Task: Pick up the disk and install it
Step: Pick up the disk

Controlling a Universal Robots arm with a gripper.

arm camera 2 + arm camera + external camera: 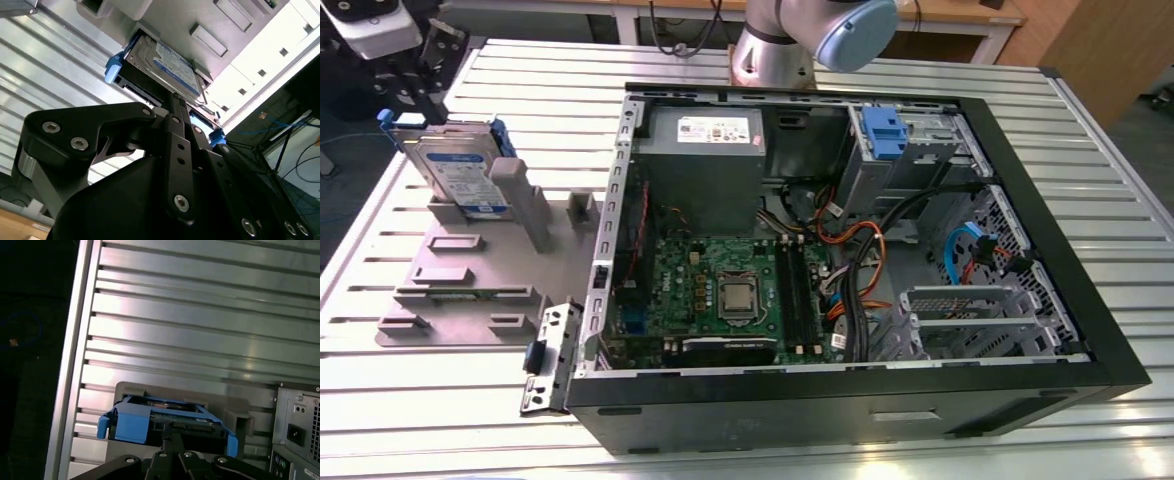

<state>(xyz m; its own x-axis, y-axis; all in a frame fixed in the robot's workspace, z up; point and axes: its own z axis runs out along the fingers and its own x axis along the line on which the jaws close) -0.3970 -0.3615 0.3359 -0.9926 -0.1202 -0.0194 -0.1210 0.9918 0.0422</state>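
Observation:
The disk stands on edge in a slot of the grey holder plate at the exterior view's left, its blue-and-white label facing out and its blue carrier frame around it. My gripper hangs just above the disk's top end. In both wrist views the black fingers come together with no gap between them at the disk's near edge. The gripper is shut there. Whether it pinches the blue frame I cannot tell. In the first wrist view the gripper sits at the middle of that edge.
An open black computer case lies on the slatted metal table, to the exterior view's right of the holder. Inside are a motherboard, a grey power supply box, cables and a drive bay with a blue bracket.

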